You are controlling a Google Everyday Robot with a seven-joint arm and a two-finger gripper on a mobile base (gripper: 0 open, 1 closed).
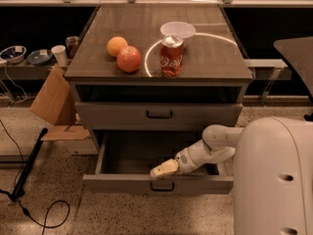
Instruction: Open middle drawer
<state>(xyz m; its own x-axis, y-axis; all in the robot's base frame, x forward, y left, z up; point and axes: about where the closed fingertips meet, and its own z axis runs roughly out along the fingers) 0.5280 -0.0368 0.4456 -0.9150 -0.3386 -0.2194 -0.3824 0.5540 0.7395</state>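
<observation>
**Middle drawer open, gripper at its front edge**

Left of the cabinet, a low shelf carries two bowls and a pale cup. A folded cardboard box leans just beside the cabinet's left side, and a black cable loops over the floor off the cabinet's lower left corner.

On the cabinet's top, towards its left half, an orange touches an apple. A red soda can stands upright near the middle of the top, with a pale plastic bowl right behind it.

Under the top, the upper drawer sits flush in the cabinet. Below it, the middle drawer stands drawn well out from the cabinet front, its grey inside showing.

The gripper reaches into this drawer from the cabinet's right, its tip low against the inner side of the drawer front, just above the small black handle. How far it is parted, and whether it grips anything, cannot be told.

The robot's white body stands off the cabinet's lower right corner.
</observation>
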